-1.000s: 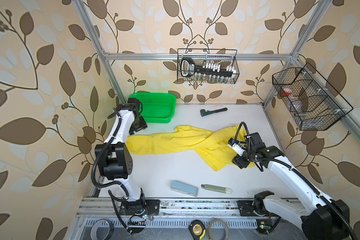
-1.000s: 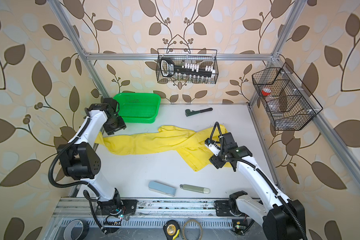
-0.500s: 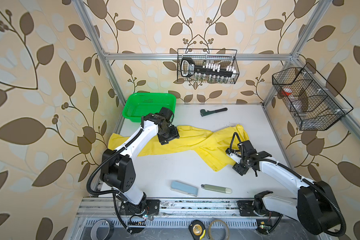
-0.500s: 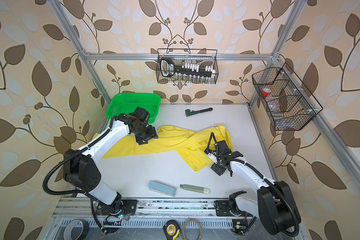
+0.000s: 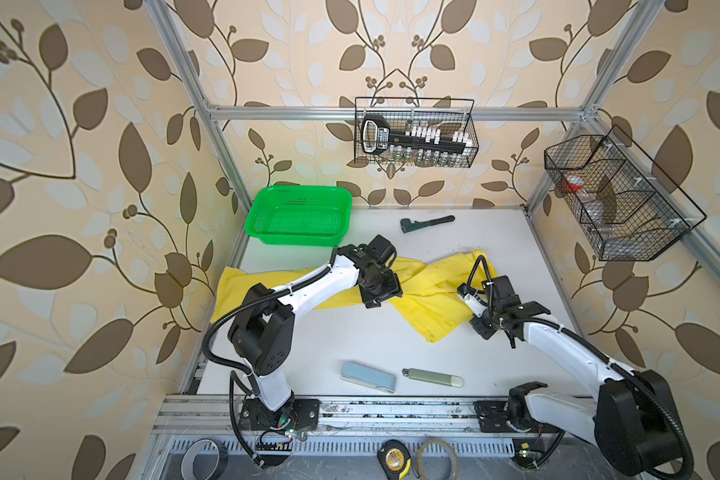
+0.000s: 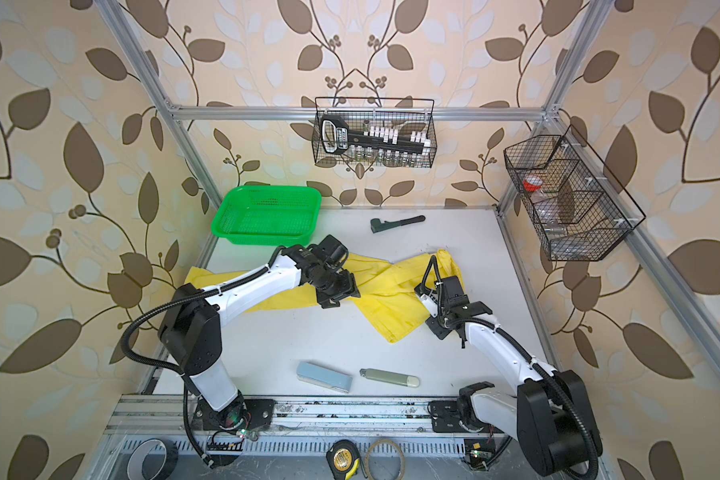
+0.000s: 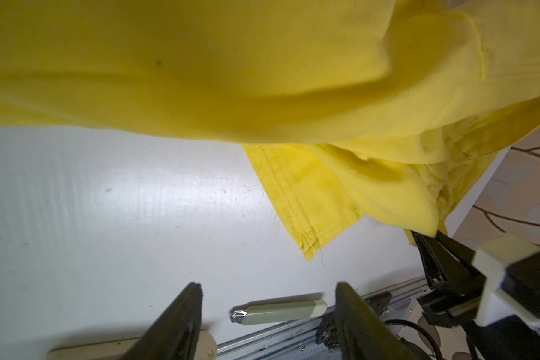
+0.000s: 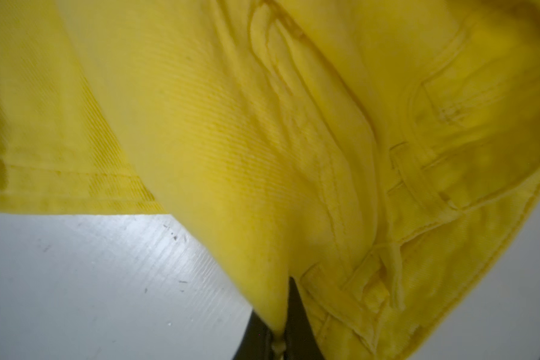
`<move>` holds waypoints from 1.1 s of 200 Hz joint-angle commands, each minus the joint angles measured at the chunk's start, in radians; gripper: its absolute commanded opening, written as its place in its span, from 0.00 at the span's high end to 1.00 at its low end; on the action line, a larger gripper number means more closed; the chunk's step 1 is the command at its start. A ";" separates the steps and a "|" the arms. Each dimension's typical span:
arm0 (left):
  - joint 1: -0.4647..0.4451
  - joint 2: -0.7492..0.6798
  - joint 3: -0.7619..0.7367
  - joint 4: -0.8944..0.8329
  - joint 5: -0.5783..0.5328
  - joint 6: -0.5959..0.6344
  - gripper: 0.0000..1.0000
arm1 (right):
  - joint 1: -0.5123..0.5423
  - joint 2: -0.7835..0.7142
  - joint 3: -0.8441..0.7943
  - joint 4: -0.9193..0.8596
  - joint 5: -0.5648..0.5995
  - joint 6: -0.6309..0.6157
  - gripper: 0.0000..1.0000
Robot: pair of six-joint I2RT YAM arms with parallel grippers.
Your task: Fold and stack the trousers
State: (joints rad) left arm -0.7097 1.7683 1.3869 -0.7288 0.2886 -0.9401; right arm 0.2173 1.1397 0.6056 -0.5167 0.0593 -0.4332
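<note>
The yellow trousers [image 5: 429, 291] lie crumpled across the white table in both top views [image 6: 387, 286], with one leg reaching the left wall and another hem pointing to the front. My left gripper [image 5: 377, 297] hangs over their middle; in the left wrist view it [image 7: 268, 285] stands open with nothing between its fingers. My right gripper [image 5: 474, 313] sits at the cloth's right edge. In the right wrist view it [image 8: 278, 341] is shut on a fold of yellow cloth [image 8: 262, 233] beside the waistband and belt loops.
A green mesh basket [image 5: 298, 216] stands at the back left, and a dark wrench [image 5: 427, 223] lies behind the trousers. A blue-grey case [image 5: 368, 377] and a beige pen-shaped tool [image 5: 433, 377] lie near the front rail. Wire baskets [image 5: 416, 139] hang on the walls.
My left gripper swung from beside the green basket rightwards to above the trousers' middle. My right gripper came down at the cloth's edge and closed on it.
</note>
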 commanded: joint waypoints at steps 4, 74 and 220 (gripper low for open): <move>-0.072 0.080 0.047 0.045 0.003 -0.124 0.32 | -0.028 -0.016 0.054 -0.030 -0.109 0.030 0.93; -0.210 0.260 0.127 0.123 -0.078 -0.294 0.35 | -0.066 -0.006 0.077 -0.010 -0.152 0.076 0.94; -0.273 0.472 0.359 -0.212 -0.204 -0.108 1.00 | -0.096 -0.086 0.105 -0.017 -0.079 0.122 0.96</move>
State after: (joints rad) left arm -0.9825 2.2360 1.7668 -0.8276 0.1322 -1.1164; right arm 0.1287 1.0851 0.6628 -0.5350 -0.0475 -0.3111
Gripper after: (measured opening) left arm 0.063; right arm 0.052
